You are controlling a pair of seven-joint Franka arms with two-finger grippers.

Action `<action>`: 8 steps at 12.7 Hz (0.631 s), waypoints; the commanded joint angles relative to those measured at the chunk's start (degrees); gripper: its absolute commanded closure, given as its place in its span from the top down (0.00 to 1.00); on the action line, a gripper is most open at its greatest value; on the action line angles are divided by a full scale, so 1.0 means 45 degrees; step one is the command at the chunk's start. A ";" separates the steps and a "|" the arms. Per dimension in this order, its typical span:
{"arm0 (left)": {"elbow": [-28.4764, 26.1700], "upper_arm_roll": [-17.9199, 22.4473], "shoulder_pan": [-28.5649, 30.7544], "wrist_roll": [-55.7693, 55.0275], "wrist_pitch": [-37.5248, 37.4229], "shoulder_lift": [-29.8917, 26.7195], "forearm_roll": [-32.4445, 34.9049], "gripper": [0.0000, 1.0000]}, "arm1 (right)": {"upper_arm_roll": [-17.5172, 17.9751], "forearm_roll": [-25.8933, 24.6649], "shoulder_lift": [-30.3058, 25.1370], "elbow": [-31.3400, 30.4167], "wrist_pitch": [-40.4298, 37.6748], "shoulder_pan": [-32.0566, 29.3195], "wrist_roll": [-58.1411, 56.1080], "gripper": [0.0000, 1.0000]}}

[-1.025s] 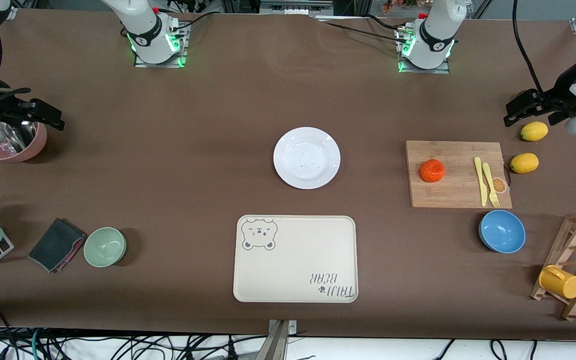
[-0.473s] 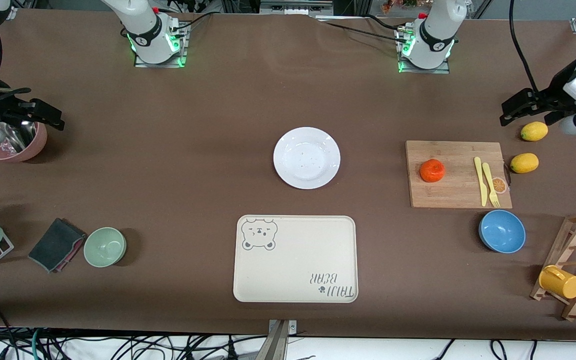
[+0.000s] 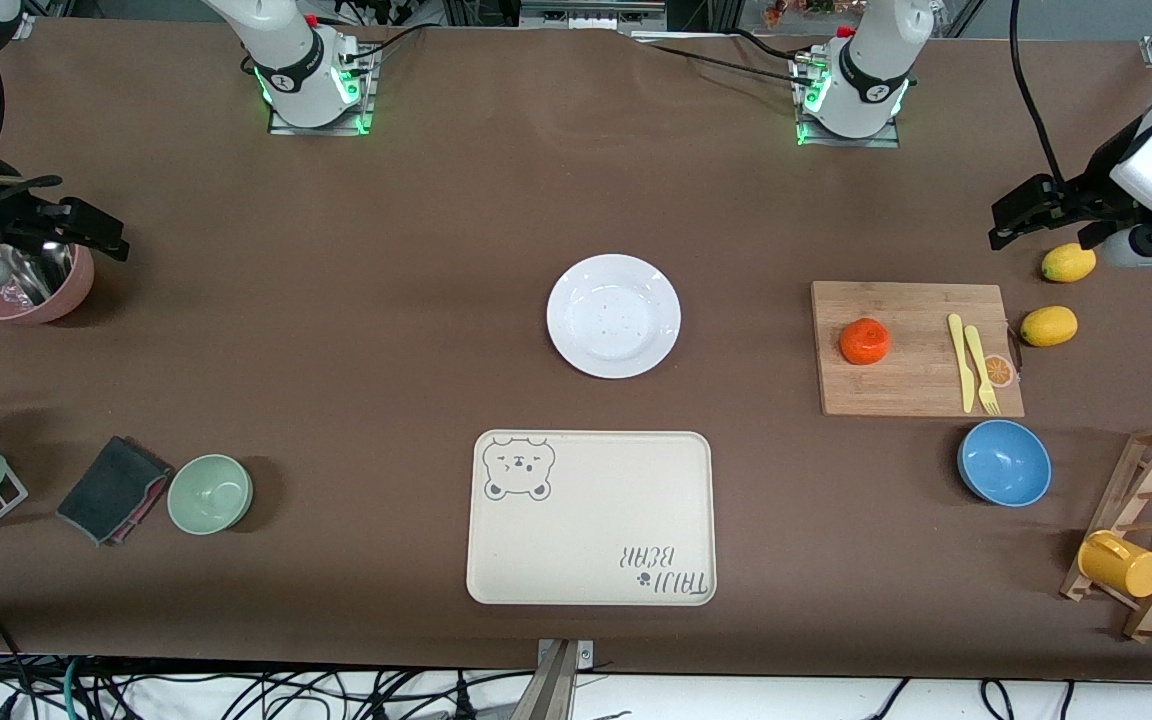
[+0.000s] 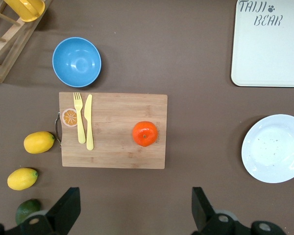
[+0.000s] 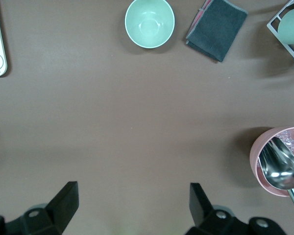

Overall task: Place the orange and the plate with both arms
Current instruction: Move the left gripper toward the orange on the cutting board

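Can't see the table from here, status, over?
Left pincer open, up near lemons. Right pincer open, by pink bowl. Orange on board, plate bare. Nothing blocking.

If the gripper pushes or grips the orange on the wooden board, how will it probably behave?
The orange looks round and slightly flattened, so a side push would probably roll it across the cutting board, though its flat base may slow it. Its skin looks smooth and shiny, so the open left gripper could slip unless centred.
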 commanded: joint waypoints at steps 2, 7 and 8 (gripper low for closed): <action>0.0136 -0.0153 0.0111 0.0022 -0.0178 0.0161 0.0304 1.00 | 0.0000 0.0164 -0.0081 0.0012 -0.0134 0.0018 0.0150 1.00; -0.0447 -0.0153 0.0131 0.0140 -0.0138 0.0181 0.0304 1.00 | -0.0001 0.0164 -0.0081 0.0012 -0.0134 0.0018 0.0131 1.00; -0.0604 -0.0153 0.0131 0.0140 -0.0138 0.0181 0.0304 1.00 | 0.0000 0.0164 -0.0081 0.0012 -0.0153 0.0018 0.0130 1.00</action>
